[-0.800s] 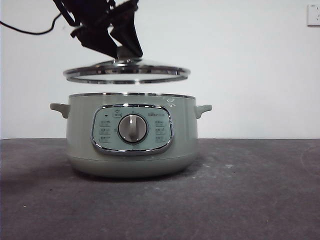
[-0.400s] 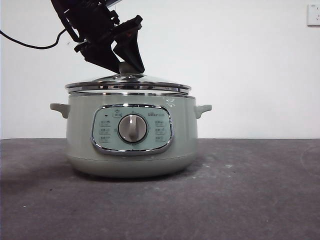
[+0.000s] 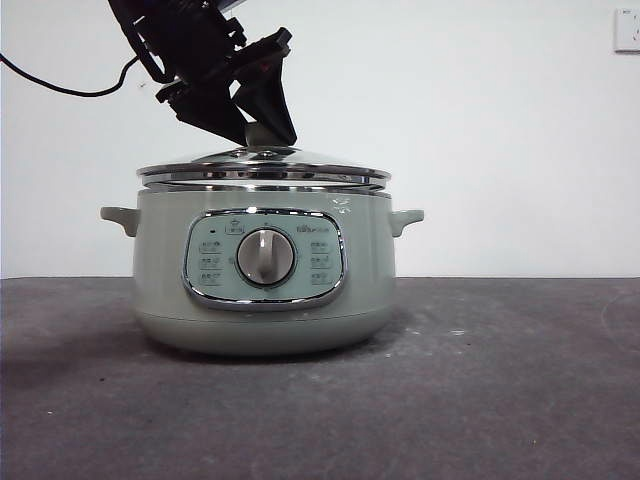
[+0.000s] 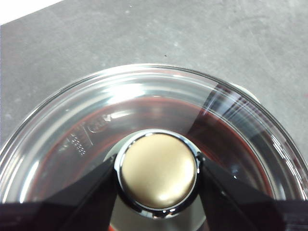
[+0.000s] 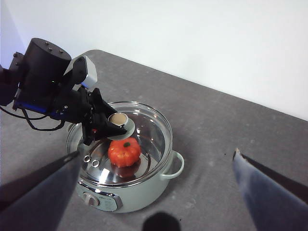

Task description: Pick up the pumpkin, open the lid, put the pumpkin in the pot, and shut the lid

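The pumpkin (image 5: 124,151) already lies inside the pot (image 3: 262,285), seen through the glass from the right wrist view. The lid (image 3: 262,168) is down on the pot's rim, or all but; from the front it looks slightly off-centre, its chrome edge reaching a little past the pot on one side. The left gripper (image 4: 158,172) has its fingers (image 4: 84,197) closed on the lid's knob (image 4: 158,172), one on each side. The right gripper (image 5: 159,192) waits high above the worktop (image 3: 500,380), well apart from the pot, fingers spread wide and holding nothing. Picking, opening and placing look done. What remains, I judge, is to let go of the knob and lift the arm clear.
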